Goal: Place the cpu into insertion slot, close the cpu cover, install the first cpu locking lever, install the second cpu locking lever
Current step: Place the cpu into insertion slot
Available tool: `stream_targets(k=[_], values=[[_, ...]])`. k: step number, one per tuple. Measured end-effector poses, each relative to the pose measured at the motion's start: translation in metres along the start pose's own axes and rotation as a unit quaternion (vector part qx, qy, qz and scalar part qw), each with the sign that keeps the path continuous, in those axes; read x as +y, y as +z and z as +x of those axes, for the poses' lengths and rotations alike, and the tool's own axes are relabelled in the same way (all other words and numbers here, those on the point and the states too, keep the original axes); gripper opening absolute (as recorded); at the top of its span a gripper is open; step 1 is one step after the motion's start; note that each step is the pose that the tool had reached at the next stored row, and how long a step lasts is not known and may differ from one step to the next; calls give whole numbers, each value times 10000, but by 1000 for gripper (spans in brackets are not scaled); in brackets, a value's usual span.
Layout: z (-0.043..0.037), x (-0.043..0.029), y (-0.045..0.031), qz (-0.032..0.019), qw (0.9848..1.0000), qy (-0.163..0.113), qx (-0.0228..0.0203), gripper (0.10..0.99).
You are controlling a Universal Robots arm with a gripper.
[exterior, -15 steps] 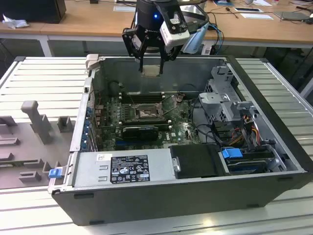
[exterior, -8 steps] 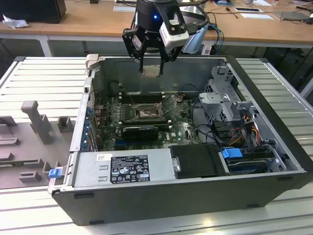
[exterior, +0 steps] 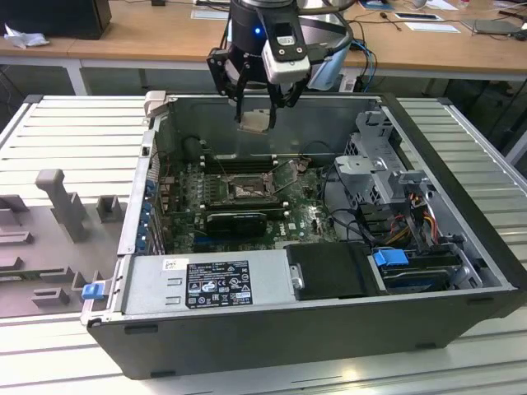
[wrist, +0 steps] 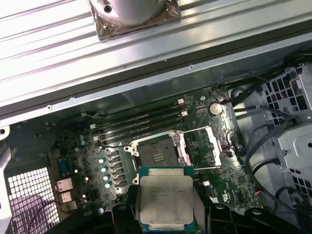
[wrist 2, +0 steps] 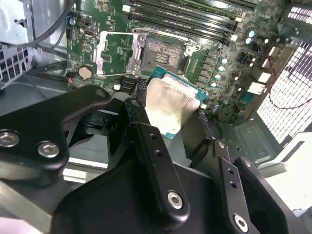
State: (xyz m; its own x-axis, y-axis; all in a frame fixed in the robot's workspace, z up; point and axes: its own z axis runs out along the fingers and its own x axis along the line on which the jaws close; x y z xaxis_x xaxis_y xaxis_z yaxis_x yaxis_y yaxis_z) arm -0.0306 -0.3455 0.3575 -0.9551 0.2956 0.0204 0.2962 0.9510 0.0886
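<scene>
In the exterior view my pincer point(exterior: 255, 115) is clenched on the cpu point(exterior: 254, 122), a small flat square chip with a pale silvery face. I hold it level in the air over the open dark-grey computer case point(exterior: 346, 329) that lies on the ribbed metal worktop point(exterior: 74, 132). The cpu is near the case's far wall and well above the green motherboard point(exterior: 305, 216). The insertion slot point(exterior: 244, 191), a small square socket with a dark frame, sits about the middle of that board, below the cpu and apart from it. In the second wrist view my black fingers point(wrist 2: 146, 139) grip the cpu by two opposite edges, its metal face towards the camera; I judge this keeps the contact side untouched and the cpu flat for seating. Beyond it the slot lies bare, because the cpu cover point(wrist 2: 113, 53), a thin grey metal frame plate with a square window, stands open to one side of it. In the first wrist view the cpu sits between my fingers. The uncovered slot is just past its far edge and the cover is laid back beside it, so the cpu is not yet placed and the cover not yet closed.
</scene>
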Motion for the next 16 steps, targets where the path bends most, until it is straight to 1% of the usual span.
stream_targets(k=[2, 5, 6, 7, 9, 12, 16], values=[[0, 0, 2, -1, 10000, 71, -6, 529], [0, -1, 6, -5, 9997, 253, -23, 529], [0, -1, 8, -8, 9993, 385, -34, 529], [0, -1, 8, -9, 9989, 459, -41, 529], [5, -2, 9, -12, 9985, 543, -48, 529], [31, -10, 9, -13, 9982, 604, -54, 529], [42, -14, 9, -14, 9977, 670, -59, 529]])
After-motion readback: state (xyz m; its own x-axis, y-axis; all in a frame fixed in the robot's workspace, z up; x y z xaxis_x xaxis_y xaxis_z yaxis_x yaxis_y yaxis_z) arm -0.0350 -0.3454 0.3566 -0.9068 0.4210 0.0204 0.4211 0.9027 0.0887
